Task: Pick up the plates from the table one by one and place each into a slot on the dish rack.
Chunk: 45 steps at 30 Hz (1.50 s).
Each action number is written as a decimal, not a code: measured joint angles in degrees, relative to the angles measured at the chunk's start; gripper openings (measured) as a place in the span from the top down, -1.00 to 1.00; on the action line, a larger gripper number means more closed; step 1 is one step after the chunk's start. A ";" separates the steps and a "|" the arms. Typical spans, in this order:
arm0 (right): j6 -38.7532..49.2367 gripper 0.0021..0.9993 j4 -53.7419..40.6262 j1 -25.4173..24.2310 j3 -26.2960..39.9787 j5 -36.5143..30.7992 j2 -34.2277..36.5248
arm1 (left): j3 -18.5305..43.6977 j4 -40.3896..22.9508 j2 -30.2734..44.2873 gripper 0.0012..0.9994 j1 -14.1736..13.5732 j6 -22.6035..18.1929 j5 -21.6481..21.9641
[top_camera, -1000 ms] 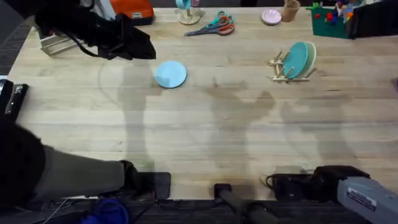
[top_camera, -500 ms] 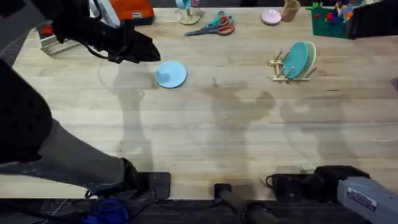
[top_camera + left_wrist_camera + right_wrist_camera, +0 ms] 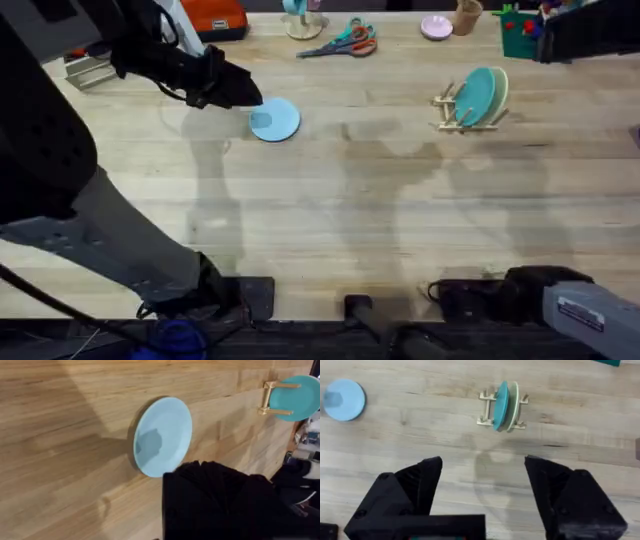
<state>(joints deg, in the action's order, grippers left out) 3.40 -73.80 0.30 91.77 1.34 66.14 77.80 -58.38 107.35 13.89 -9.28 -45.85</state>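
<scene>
Four small round plates: one light blue plate (image 3: 274, 119) lying flat on the pale plank counter (image 3: 360, 220) at upper left, one teal plate (image 3: 474, 95) and one cream plate (image 3: 498, 88) upright in the small wooden peg dish rack (image 3: 462, 112) at upper right, one pink plate at the top edge. The left pincer (image 3: 243, 92) hangs at the blue plate's left rim, arm stretched from lower left; its jaws are shut. The right pincer (image 3: 482, 485) is spread open

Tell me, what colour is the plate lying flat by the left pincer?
Light blue plate, clearest in the left wrist view.
</scene>
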 joint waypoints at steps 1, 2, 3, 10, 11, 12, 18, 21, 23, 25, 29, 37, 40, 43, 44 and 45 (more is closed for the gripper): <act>-0.02 -0.99 0.01 0.00 0.00 0.00 0.17 | 0.00 0.17 0.00 0.92 0.04 -0.01 -0.22; -0.02 -0.99 0.00 0.00 0.02 0.00 0.28 | 0.00 0.31 0.00 0.92 0.13 -0.02 -0.63; -0.02 -0.99 -0.02 0.00 0.00 0.00 0.38 | 0.00 0.34 0.00 0.92 0.21 -0.02 -0.85; -0.11 -0.99 0.00 0.00 0.02 0.00 0.36 | -0.11 0.37 0.01 0.92 2.02 -0.39 -2.71; -0.13 -0.99 0.00 0.00 0.00 0.00 0.36 | -0.20 0.44 0.12 0.92 2.31 -0.53 -3.27; -0.15 -0.99 0.00 0.00 0.02 0.00 0.36 | -0.31 0.58 0.35 0.92 2.58 -0.70 -3.97; -0.15 -0.99 0.00 0.00 0.00 0.00 0.36 | -1.90 1.62 2.95 0.92 3.00 -1.11 -5.40; -0.15 -0.99 0.00 0.00 0.02 0.00 0.36 | -3.20 2.84 3.73 0.92 2.97 -1.24 -5.60; -0.15 -0.99 0.00 0.00 0.00 0.00 0.36 | -3.59 2.94 4.05 0.92 2.97 -1.29 -5.62; -0.15 -0.99 0.00 0.00 0.02 0.00 0.36 | -3.61 3.25 4.77 0.92 2.97 -1.29 -5.66; -0.15 -0.99 0.00 0.00 0.00 0.00 0.36 | -3.61 5.54 8.33 0.92 2.97 -1.36 -5.91; -0.15 -0.99 0.00 0.00 0.00 0.00 0.36 | -3.58 7.98 14.25 0.92 3.28 -1.27 -11.55; -0.17 -0.99 0.00 0.00 0.01 0.00 0.36 | -3.58 8.12 14.55 0.92 3.30 -1.27 -12.24; -0.15 -0.99 0.00 0.00 0.02 0.00 0.36 | -3.58 8.12 14.58 0.92 3.30 -1.27 -12.24; -0.15 -0.99 0.00 0.00 0.02 0.00 0.36 | -3.58 8.12 14.58 0.92 3.30 -1.27 -12.24; -0.15 -0.99 0.00 0.00 0.00 0.00 0.36 | -3.58 8.12 14.58 0.92 3.30 -1.27 -12.24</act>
<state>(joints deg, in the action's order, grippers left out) 3.25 -73.80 0.30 91.77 1.34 66.50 74.22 -50.26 121.93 17.19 -10.55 -58.08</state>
